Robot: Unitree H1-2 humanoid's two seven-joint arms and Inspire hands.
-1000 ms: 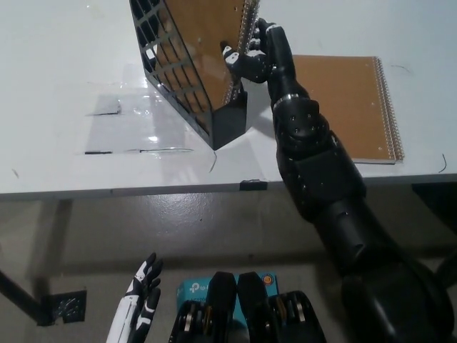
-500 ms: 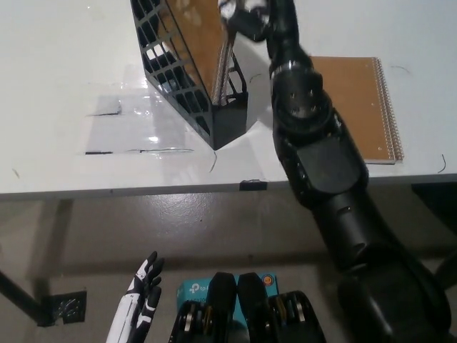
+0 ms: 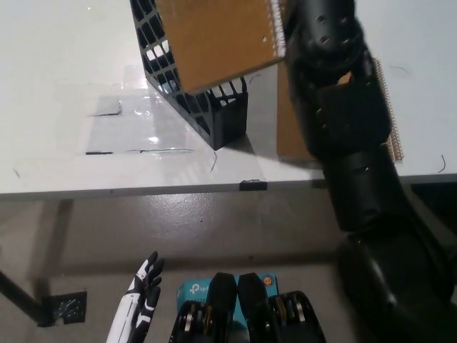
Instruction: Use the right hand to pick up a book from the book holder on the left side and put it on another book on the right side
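Observation:
A brown spiral-bound book [image 3: 214,39] hangs tilted in the air above the black mesh book holder [image 3: 218,118] at the table's back middle. My black right hand [image 3: 294,16] grips it at its spiral edge by the picture's top, mostly hidden by the book and my own arm. My raised forearm covers much of the second brown book [image 3: 291,121], which lies flat on the table to the right; its spiral edge [image 3: 389,107] shows past the arm. My white left hand [image 3: 139,300] rests low at the lower left, below the table, fingers apart.
The white table [image 3: 64,64] runs across the view, with its front edge near the picture's middle. A clear sheet with tape marks [image 3: 132,125] lies left of the holder. A blue box [image 3: 191,289] sits on the floor below.
My right arm has risen and lifted the brown book up out of the holder, closer to the camera. It now hangs above the holder. The left hand has not moved.

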